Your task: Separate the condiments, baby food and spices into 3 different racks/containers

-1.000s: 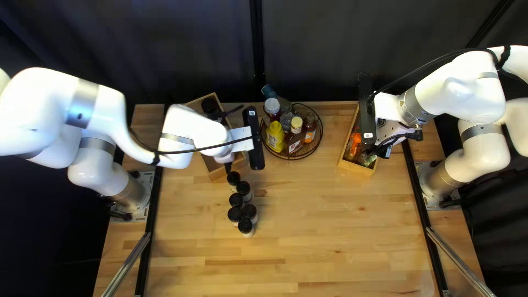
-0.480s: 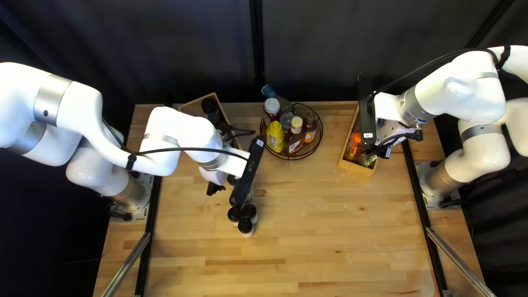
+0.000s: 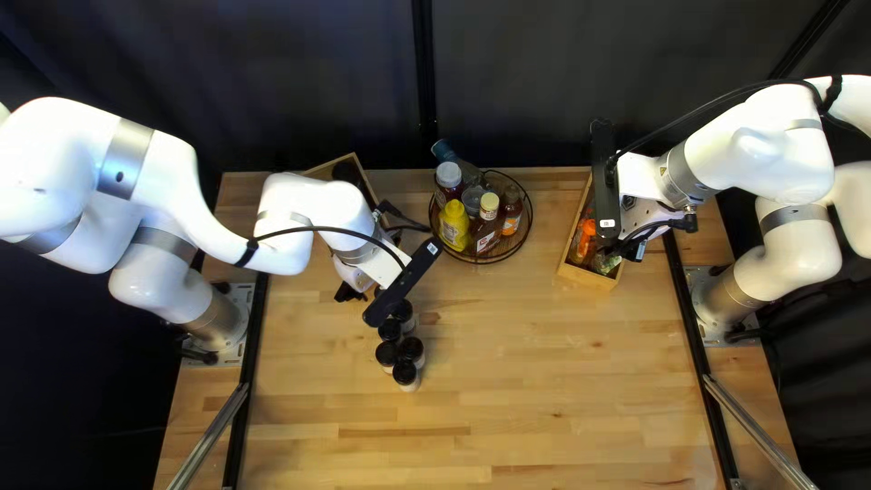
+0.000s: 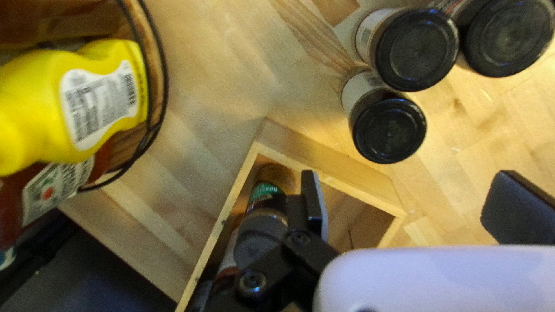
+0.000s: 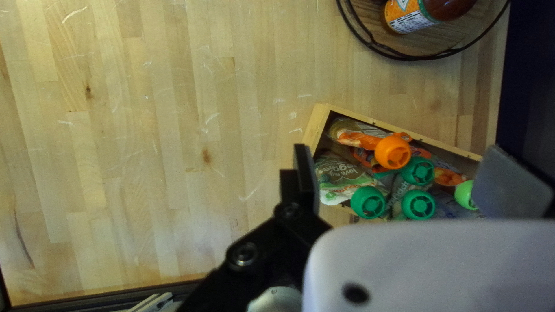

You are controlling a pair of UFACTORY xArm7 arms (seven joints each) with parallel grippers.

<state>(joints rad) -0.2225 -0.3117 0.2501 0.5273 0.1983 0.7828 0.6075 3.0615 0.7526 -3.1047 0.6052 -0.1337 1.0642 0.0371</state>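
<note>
The left gripper (image 4: 404,193), released like the right gripper (image 5: 407,164), has been turned at the box (image 4: 335,167), so jars (image 4: 390,130) outside can be fetched.

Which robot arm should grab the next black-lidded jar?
Left, I think: the left gripper, open, is near the black-lidded jars; the right gripper is farther away, over food pouches.

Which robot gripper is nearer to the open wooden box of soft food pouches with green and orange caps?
The right. My right gripper hangs open above the wooden box; my left gripper is well away, beyond the round, black wire-rimmed rack.
</note>
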